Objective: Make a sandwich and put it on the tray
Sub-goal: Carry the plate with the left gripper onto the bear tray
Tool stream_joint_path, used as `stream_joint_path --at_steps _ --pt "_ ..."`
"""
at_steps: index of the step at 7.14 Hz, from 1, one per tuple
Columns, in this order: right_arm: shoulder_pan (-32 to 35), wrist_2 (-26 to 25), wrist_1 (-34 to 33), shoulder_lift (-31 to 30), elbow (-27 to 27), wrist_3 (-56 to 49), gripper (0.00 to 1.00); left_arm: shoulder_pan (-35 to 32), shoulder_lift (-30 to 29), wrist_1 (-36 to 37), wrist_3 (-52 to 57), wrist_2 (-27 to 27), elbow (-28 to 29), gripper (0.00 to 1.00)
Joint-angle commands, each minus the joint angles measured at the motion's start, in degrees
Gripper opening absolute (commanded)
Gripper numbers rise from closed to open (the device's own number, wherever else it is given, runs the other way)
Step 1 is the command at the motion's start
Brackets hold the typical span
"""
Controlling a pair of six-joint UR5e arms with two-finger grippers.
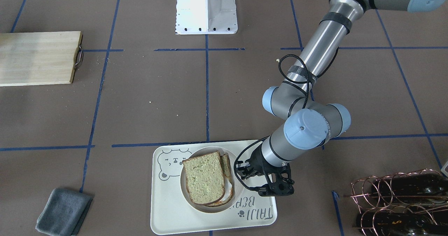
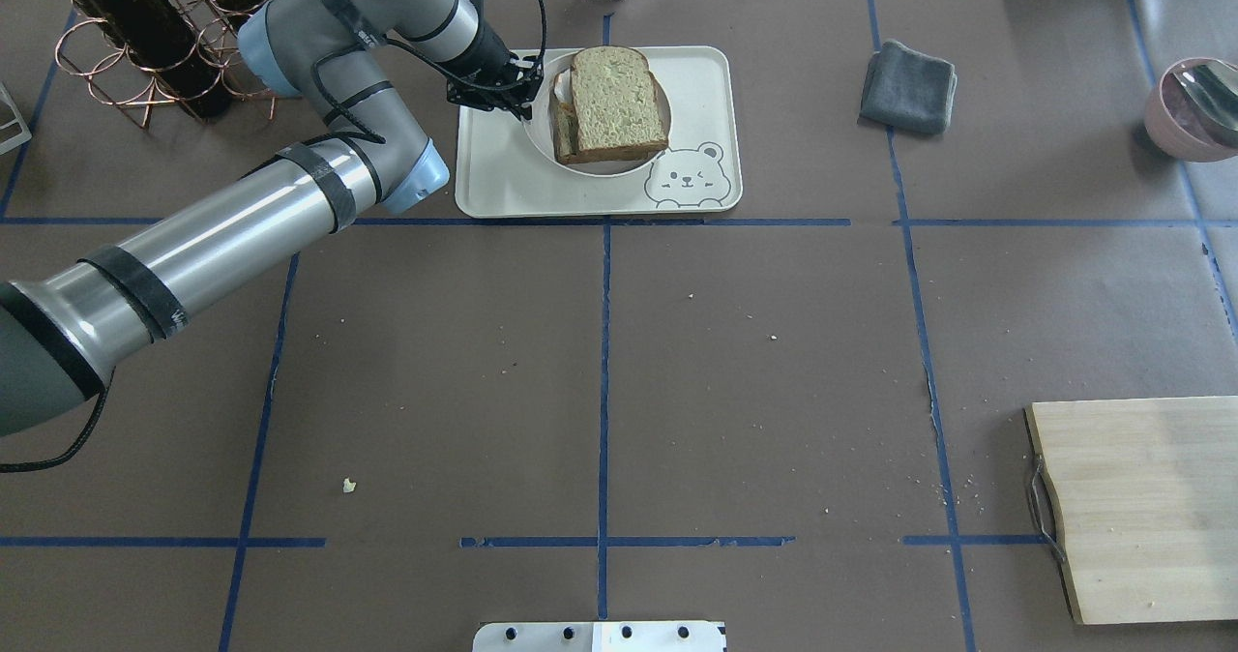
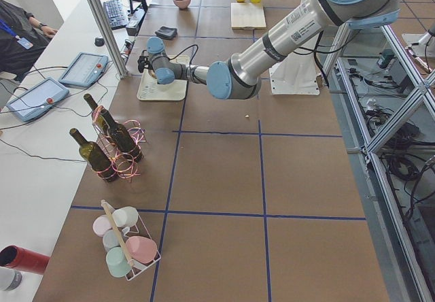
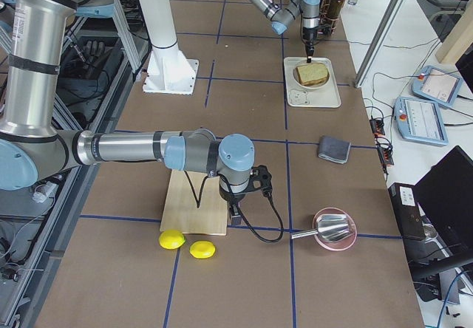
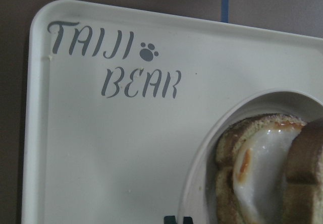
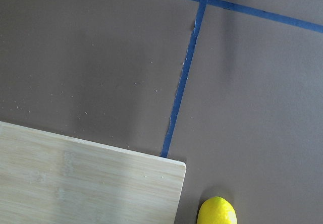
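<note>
The sandwich (image 1: 204, 181) lies in a round white dish (image 1: 211, 208) on the white bear tray (image 1: 168, 208). Its top bread slice (image 2: 617, 101) sits tilted and shifted, so the lower slice and white egg (image 5: 257, 166) show at one side. My left gripper (image 1: 244, 169) hovers low at the dish's rim beside the sandwich, and its fingertips look closed on the rim. The tray's "TAIJI BEAR" lettering fills the left wrist view (image 5: 113, 67). My right gripper (image 4: 235, 213) hangs by the corner of the cutting board, far from the tray. It is wide open.
A pale wooden cutting board (image 2: 1141, 507) lies at the near right, with two lemons (image 4: 188, 244) beside it. A grey cloth (image 2: 907, 74) lies right of the tray. A pink bowl with a metal scoop (image 2: 1194, 110) stands far right. A copper rack with wine bottles (image 2: 145, 43) stands left of the tray.
</note>
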Motion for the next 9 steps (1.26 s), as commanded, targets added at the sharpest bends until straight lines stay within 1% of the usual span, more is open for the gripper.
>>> stream_joint_path --at_steps 1,2,3,4,5,6,7,8,9 --pt "0.0 0.07 0.05 0.01 -0.13 0.1 1.0 0.4 -1.39 -3.43 -0.02 2.59 3.49 0.31" --pt "0.0 -0.02 -0.04 0.1 -0.13 0.1 1.0 0.48 -1.39 -4.05 0.16 2.86 3.49 0.99" --pt "0.0 -0.02 0.05 0.36 -0.22 0.01 1.0 0.31 -1.31 -3.88 0.94 2.86 2.19 1.0" --pt "0.0 -0.54 0.05 0.71 -0.22 0.01 1.0 0.14 -0.17 -2.84 1.91 2.86 -2.09 1.0" --pt "0.0 -0.64 0.05 1.15 -0.22 0.01 1.0 0.05 7.06 1.87 2.61 2.6 -14.92 1.0" --pt "0.0 -0.64 0.05 1.24 -0.74 0.01 1.0 -0.39 12.18 10.62 6.27 2.34 -27.06 1.0" --pt "0.0 -0.72 0.05 1.42 -1.53 0.01 1.0 -0.92 15.19 17.58 7.79 2.16 -34.75 1.0" --pt "0.0 -0.72 0.05 2.11 -1.97 -0.08 1.0 -1.62 23.4 21.74 11.2 0.59 -46.23 1.0" --pt "0.0 -0.64 0.05 2.12 -1.98 0.01 1.0 -4.32 30.96 28.31 18.02 -1.42 -57.22 1.0"
